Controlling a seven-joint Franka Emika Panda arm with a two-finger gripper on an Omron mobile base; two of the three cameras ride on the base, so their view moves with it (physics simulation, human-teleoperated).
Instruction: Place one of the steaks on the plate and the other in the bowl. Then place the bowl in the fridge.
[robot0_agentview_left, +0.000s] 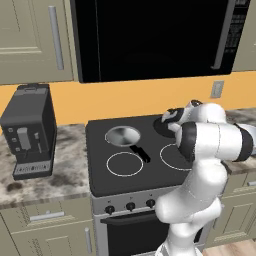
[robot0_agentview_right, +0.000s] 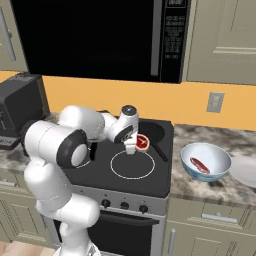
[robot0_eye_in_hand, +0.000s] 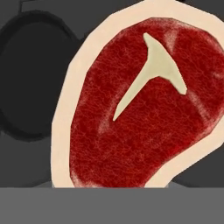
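- While one steak (robot0_agentview_right: 199, 165) already lies inside the bowl (robot0_agentview_right: 205, 161), the other steak (robot0_agentview_right: 142, 142) hangs at the gripper (robot0_agentview_right: 134, 146) above the stove (robot0_agentview_right: 145, 181), so the fingers appear clenched on it, though the tips themselves are hidden.
- From the stove, the plate (robot0_agentview_right: 246, 171) lies off to the right on the marbled counter (robot0_agentview_right: 227, 192), just beyond the bowl; by judgement, the carry must pass over the bowl to reach it.
- Up close, the held steak (robot0_eye_in_hand: 144, 103) is a flat, rounded slab, grainy red with a pale fat rim and a white forked streak.
- A grey pan (robot0_agentview_left: 123, 136) sits on the stove's back left burner.
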